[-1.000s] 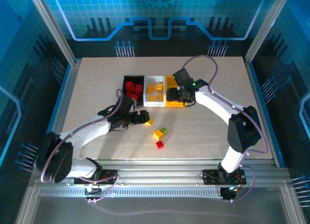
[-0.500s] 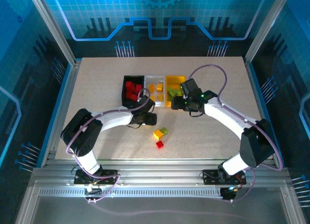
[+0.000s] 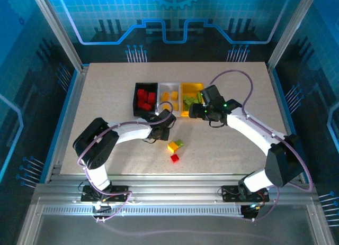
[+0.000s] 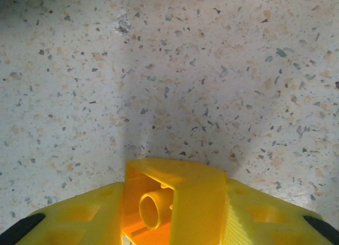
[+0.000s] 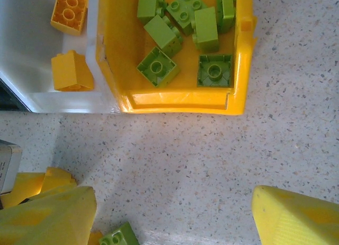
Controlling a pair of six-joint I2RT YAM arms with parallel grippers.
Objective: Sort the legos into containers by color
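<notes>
Closing our left fingers on a small yellow plastic brick (image 4: 183,200) over the speckled table (image 4: 212,70), our right fingers (image 5: 296,216) wide apart near the yellow plastic bin (image 5: 180,103) of green bricks (image 5: 158,66).

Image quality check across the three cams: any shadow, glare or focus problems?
Top view: blue cast from the enclosure, soft arm shadows on the table. Left wrist view: wedge of shadow on the table above the yellow brick, speckle sharp. Right wrist view: green bricks crisp, white bin washed out, near fingers slightly soft.
</notes>
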